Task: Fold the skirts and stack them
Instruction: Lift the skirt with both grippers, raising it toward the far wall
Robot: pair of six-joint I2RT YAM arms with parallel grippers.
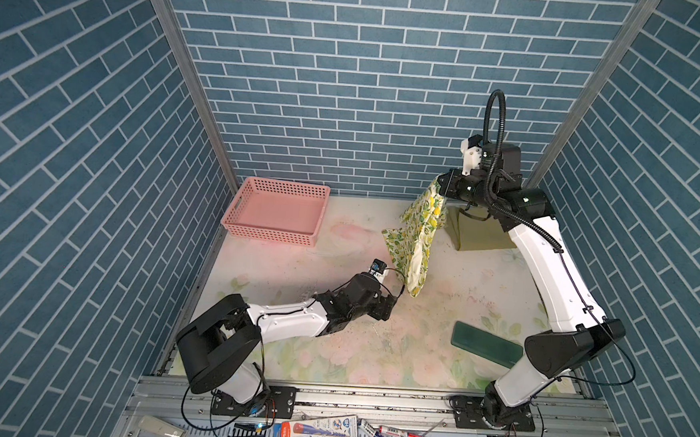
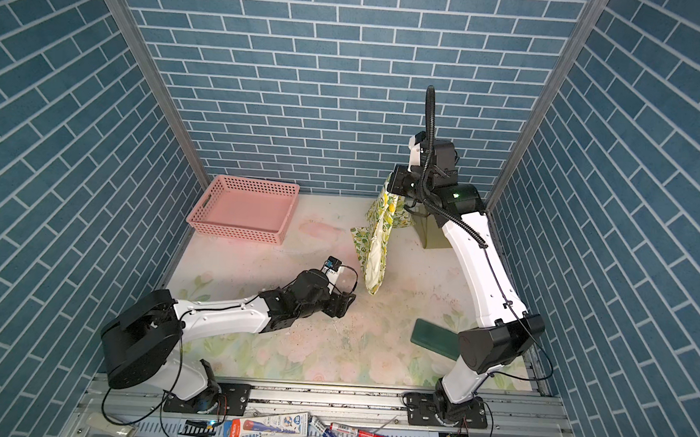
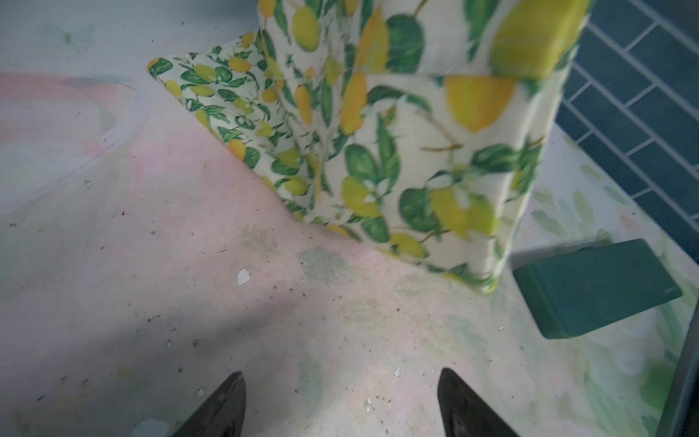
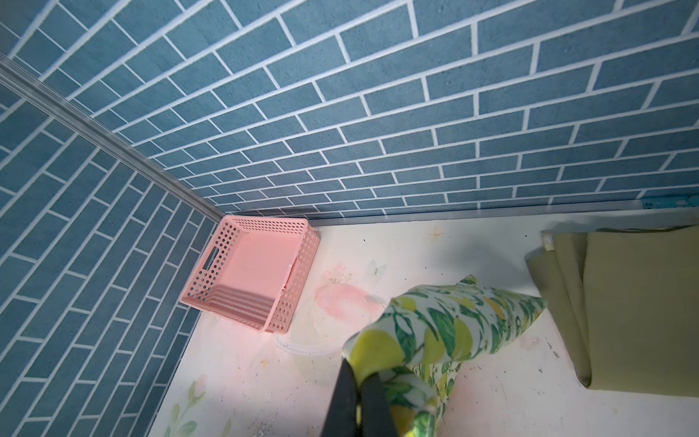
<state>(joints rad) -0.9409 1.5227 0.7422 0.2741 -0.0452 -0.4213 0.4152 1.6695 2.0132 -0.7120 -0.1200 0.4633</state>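
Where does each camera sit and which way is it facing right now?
Top views: high at the front, looking down on the table; left gripper and right gripper show.
Left wrist: low over the table, facing the hanging lemon skirt and green block; open fingertips show.
Right wrist: raised, facing the back wall, pink basket, olive skirt; shut fingers pinch the lemon skirt.
Shared: both wrist views see the lemon skirt.

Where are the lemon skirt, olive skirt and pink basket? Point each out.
lemon skirt [image 1: 415,240]: in a top view, middle of the hanging cloth.
olive skirt [image 1: 474,235]: in a top view, folded top face.
pink basket [image 1: 270,232]: in a top view, near perforated wall.
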